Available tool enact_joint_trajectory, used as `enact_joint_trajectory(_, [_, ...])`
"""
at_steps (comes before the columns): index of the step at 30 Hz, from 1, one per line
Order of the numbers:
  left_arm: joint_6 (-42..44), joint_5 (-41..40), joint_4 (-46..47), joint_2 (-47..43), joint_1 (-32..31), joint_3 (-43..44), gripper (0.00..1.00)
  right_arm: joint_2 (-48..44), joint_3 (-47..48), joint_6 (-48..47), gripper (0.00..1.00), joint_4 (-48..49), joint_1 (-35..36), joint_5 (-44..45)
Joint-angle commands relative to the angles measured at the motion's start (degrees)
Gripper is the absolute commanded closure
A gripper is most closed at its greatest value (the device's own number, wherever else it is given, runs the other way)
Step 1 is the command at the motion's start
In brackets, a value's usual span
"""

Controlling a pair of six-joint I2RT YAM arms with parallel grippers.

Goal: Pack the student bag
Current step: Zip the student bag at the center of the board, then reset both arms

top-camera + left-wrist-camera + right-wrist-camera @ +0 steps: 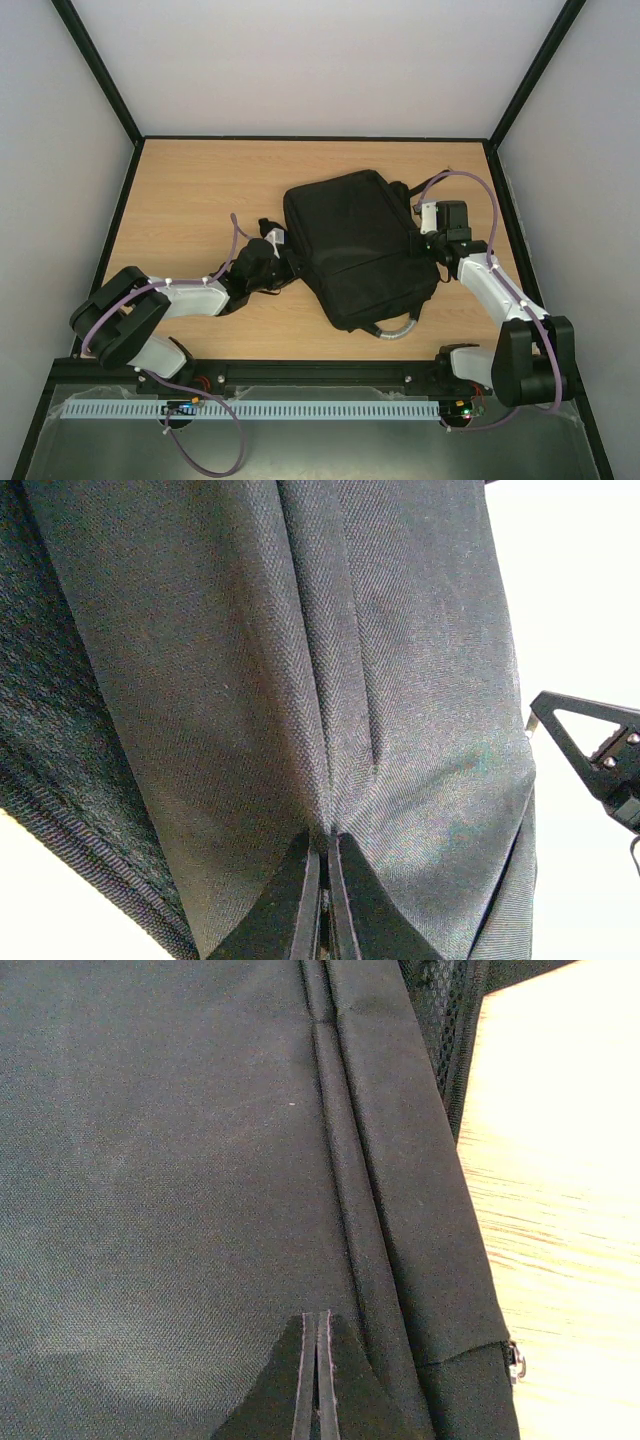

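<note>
While right end effector (pixel 317 1316) is closed, left end effector (pixel 322 836) seemingly pinches student bag (pixel 355 250).

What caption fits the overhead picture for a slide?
A black student bag lies on a wooden table, the left gripper and right gripper shut at its opposite sides.

Ahead of the jaws, the large black woven-cloth student bag (pixel 180 1160) looks matt and finely ribbed. Right of them, the pale wood-grain tabletop (pixel 570 1210) is smooth.

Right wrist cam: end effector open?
No, the right end effector has its fingers pressed together, over the bag.
</note>
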Motion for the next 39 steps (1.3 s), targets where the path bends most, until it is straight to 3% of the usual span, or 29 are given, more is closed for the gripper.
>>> enact_joint_trajectory(1, [0.94,-3.78,-2.42,-1.21,1.53,-1.29,0.98,0.95,0.18,-0.79,0.99,1.82,-2.04,3.24])
enact_joint_trajectory(4, [1.63,-3.39,-2.74,-1.31,1.53,-0.91,0.98,0.4,0.89,-0.73,0.97,0.63,-2.06,0.22])
enact_joint_trajectory(8, [4.2,-2.62,-5.65,-1.65,1.53,1.2,0.98,-0.95,2.92,0.18,0.69,-1.66,-2.12,-2.28])
enact_joint_trajectory(10, [6.47,-3.1,-8.62,-2.36,1.53,2.58,0.94,-1.53,4.0,0.48,0.61,-3.03,-2.12,-3.22])
enact_joint_trajectory(19, [16.11,-7.54,-23.55,-7.41,1.68,10.23,0.6,-4.45,6.09,0.99,0.46,-5.76,-2.13,-5.94])
enact_joint_trajectory(24, [20.96,-8.97,-31.23,-9.69,2.54,14.09,0.41,-4.96,9.65,-1.65,0.27,-10.11,-2.15,-9.65])
enact_joint_trajectory(29, [30.01,-11.55,-43.11,-11.64,4.25,22.15,0.32,-7.54,12.59,-1.54,0.0,-12.84,-2.13,-8.37])
enact_joint_trajectory(34, [39.7,-17.79,-55.49,-12.9,5.07,31.9,0.23,-12.2,12.91,-0.02,0.01,-11.87,-2.13,-11.56])
enact_joint_trajectory(39, [45.56,-27.07,-65.21,-11.73,5.44,43.95,0.13,-10.27,22.2,8.17,0.01,-15.04,-2.13,-7.67])
